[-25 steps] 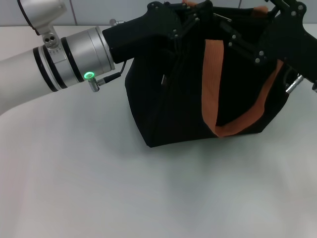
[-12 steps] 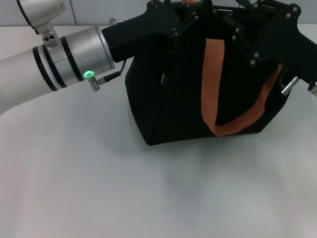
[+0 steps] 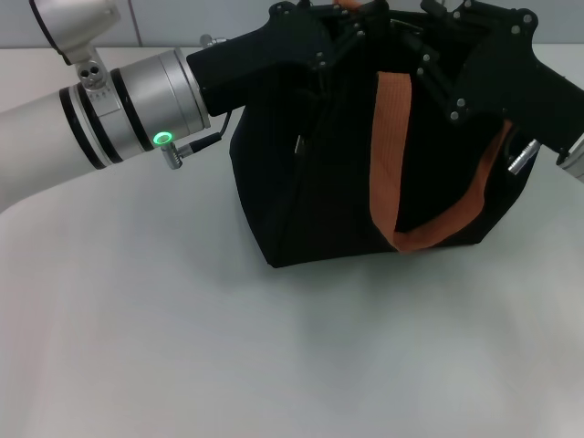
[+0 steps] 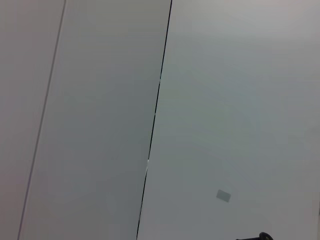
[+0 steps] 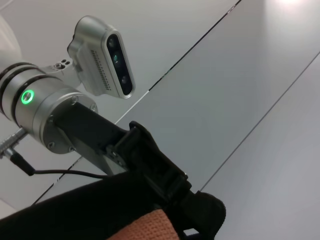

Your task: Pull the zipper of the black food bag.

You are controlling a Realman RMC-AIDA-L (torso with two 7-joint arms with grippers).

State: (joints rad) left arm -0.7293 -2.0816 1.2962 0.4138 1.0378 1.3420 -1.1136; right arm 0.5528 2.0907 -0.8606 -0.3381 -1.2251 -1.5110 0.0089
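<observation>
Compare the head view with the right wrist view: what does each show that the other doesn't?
Only the head view shows the whole black food bag standing on the white table, its front orange-brown strap hanging down, and both hands at the bag's top: the left hand from the left, the right hand from the right. Only the right wrist view shows the lenses of the left arm's wrist camera; both show the paneled wall behind. Both show the left hand at the bag's top edge and the green light on that arm. The zipper pull is visible only in the head view.
</observation>
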